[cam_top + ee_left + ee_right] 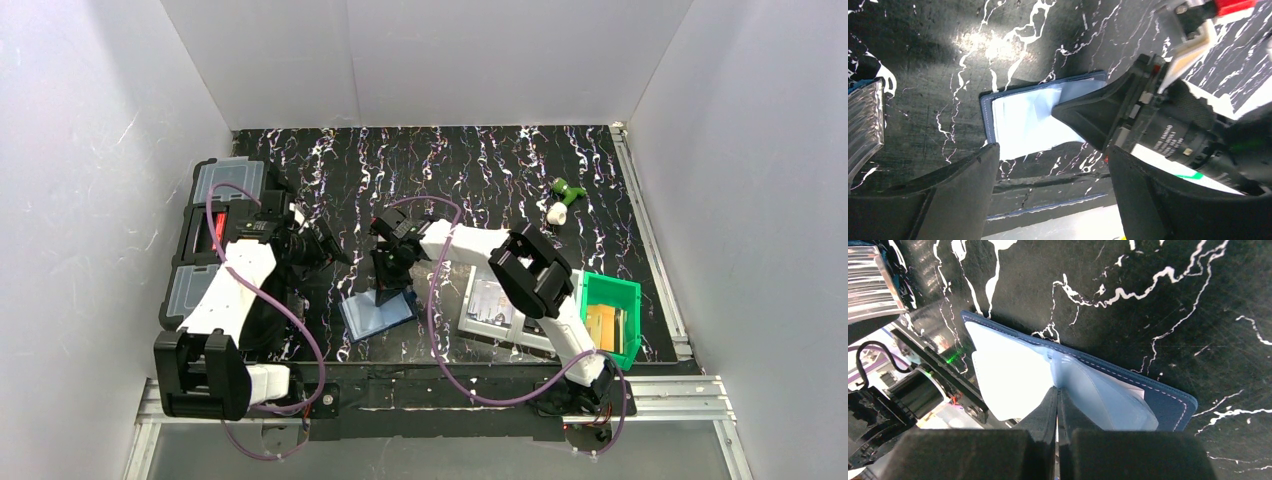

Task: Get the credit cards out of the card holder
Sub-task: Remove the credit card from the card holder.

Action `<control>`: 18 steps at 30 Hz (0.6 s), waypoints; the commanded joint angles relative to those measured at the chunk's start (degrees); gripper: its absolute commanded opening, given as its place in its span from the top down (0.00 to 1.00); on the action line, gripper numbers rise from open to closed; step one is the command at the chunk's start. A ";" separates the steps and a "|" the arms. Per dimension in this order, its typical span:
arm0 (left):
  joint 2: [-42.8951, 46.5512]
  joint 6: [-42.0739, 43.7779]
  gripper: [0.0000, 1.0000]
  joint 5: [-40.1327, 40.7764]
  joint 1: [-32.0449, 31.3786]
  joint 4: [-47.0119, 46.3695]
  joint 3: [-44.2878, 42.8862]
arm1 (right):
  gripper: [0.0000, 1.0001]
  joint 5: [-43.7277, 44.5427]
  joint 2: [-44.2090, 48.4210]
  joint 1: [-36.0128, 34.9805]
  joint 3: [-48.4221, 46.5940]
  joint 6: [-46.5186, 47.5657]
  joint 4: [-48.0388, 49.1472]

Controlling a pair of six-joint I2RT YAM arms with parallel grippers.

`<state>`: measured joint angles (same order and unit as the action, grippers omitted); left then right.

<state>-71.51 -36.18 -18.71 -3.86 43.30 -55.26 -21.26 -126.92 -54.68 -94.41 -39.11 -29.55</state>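
Observation:
The navy blue card holder (378, 312) lies open on the black marbled table, its pale blue clear sleeves (1013, 375) facing up. My right gripper (386, 285) points down at it, jaws shut, tips (1057, 392) pressed where the sleeves meet the fold. Some sleeves (1108, 400) bulge up beside the fingers. It also shows in the left wrist view (1023, 120). My left gripper (335, 250) is open and empty, hovering just left of the holder (1053, 150). Gold-tan box-like items (602, 325) stand in the green bin. No card shows clearly in the sleeves.
A green bin (625, 300) sits at the right front. A white tray (470, 325) with a printed card-like item lies beside it. A black organiser box (215, 235) with clear lids stands at the left. A small green and white object (562, 200) lies at the back right.

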 commanded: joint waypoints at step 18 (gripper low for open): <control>-9.03 1.68 0.35 0.69 -8.59 -6.86 9.00 | 0.99 -8.08 4.93 3.96 9.15 -2.37 8.77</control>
<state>-79.25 -33.92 -18.86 -10.65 38.62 -47.79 -28.41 -124.16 -51.19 -86.32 -41.25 -22.23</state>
